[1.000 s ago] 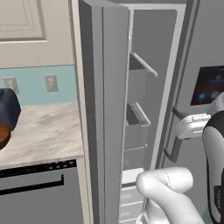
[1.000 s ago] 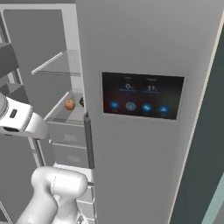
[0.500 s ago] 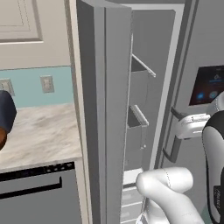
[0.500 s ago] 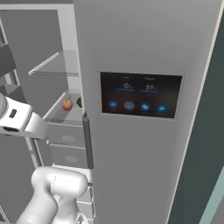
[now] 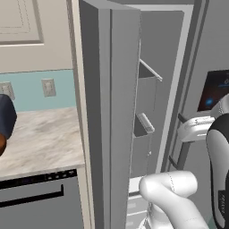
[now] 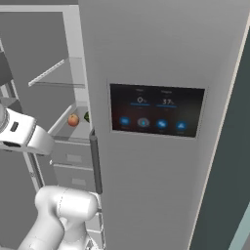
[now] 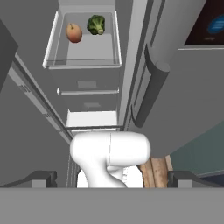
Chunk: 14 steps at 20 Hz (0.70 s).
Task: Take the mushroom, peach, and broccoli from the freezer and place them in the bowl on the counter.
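Observation:
The freezer (image 6: pixel 49 44) stands with its door (image 5: pixel 120 112) swung open. On a clear shelf (image 7: pixel 87 50) inside lie the orange-red peach (image 7: pixel 74 33) and, to its right, the dark green broccoli (image 7: pixel 96 24). From the right base view the peach (image 6: pixel 73 119) shows, while the broccoli (image 6: pixel 87 117) is half hidden behind the wider door's edge. The mushroom is out of view. My gripper (image 7: pixel 112 178) is open with nothing between its fingers, well back from that shelf. A sliver of the reddish-brown bowl (image 5: pixel 1 145) shows at the left edge, on the beige counter (image 5: pixel 40 143).
A dark blue toaster (image 5: pixel 6 120) stands on the counter beside the bowl. Below the counter is a dishwasher front (image 5: pixel 40 201). The wider grey door with a dark dispenser panel (image 6: pixel 156 110) and long handle (image 6: pixel 95 161) flanks the freezer's right side. Grey drawers (image 7: pixel 87 83) sit under the shelf.
Both base views have shifted slightly. The peach and broccoli lie where they were, and the gripper has stayed open.

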Available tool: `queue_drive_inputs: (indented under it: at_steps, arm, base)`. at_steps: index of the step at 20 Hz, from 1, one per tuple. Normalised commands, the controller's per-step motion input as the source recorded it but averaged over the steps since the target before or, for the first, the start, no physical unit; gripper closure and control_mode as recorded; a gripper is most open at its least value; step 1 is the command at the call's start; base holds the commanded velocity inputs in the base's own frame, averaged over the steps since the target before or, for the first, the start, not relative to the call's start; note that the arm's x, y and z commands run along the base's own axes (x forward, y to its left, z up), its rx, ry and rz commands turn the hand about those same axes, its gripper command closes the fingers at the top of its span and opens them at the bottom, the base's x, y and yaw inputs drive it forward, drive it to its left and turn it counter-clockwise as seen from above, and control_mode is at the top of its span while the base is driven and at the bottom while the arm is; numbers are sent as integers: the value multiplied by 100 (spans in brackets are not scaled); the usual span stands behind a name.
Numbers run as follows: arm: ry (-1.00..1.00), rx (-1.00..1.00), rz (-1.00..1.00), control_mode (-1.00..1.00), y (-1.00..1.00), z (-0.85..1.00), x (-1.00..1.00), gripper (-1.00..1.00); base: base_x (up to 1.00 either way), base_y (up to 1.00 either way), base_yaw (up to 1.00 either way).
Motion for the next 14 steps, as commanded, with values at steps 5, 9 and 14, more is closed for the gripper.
queue_drive_inputs:
  at_steps: [5, 9, 14]
  arm:
    - [0, 0, 0, 100, 0, 0, 0, -100]
    - [0, 0, 0, 100, 0, 0, 0, -100]
    - [0, 0, 0, 100, 0, 0, 0, -100]
  base:
    - [67, 10, 0]
    - [58, 11, 0]
    - [24, 2, 0]
